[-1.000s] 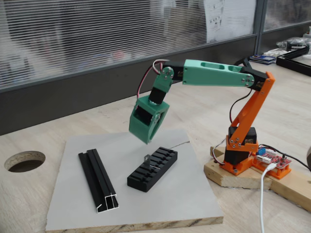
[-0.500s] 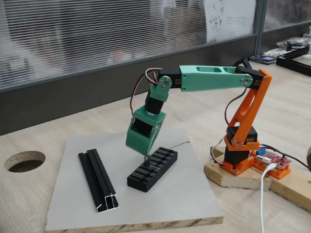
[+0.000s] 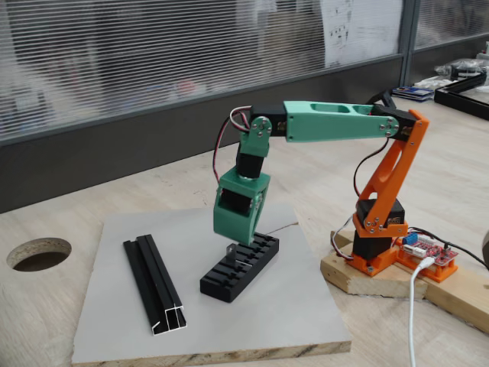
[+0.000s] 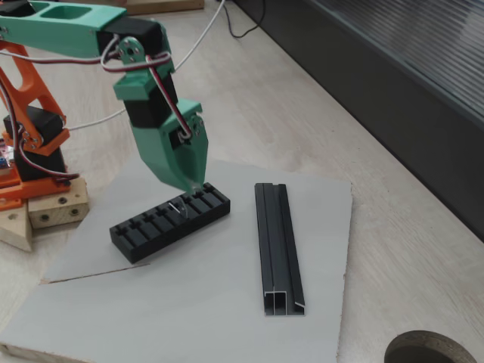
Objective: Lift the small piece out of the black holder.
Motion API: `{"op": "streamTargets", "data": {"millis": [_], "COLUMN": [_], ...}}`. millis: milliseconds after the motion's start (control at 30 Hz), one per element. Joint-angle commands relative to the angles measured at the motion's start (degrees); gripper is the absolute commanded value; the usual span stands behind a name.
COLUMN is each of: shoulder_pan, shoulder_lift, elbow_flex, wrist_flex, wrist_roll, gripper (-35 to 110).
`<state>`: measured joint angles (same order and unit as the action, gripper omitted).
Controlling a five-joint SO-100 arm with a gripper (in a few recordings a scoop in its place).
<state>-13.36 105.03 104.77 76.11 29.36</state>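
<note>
Gripper (image 4: pixel 193 184) low over small piece (image 3: pixel 232 253) in black holder (image 4: pixel 144 229), jaw state unclear; off-center grab could knock the piece loose or jam it.

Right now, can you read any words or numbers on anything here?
No text can be read.
Paper sheet behind the window: dark marks, too blurred to read.
Red board by the arm's base: any print too small to tell.
Gripper, holder and rail: no labels seen.
</note>
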Motion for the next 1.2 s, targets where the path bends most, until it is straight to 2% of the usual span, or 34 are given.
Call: {"op": "streamTargets", "data": {"millis": [0,267,700,967,1167], "shoulder_pan": [2.2,4.3,4.4,4.6,4.5], "shoulder_lift": [3.3,3.3,2.2,2.0,-5.0], "elbow_flex": [-0.8,-0.8,-0.4,0.1,-0.8], "wrist_flex": [1.0,1.0,1.0,0.9,0.9], "wrist_roll": [0.1,-0.1,-0.1,-0.1,-0.1], "gripper": [12,15,51,52,52]}}
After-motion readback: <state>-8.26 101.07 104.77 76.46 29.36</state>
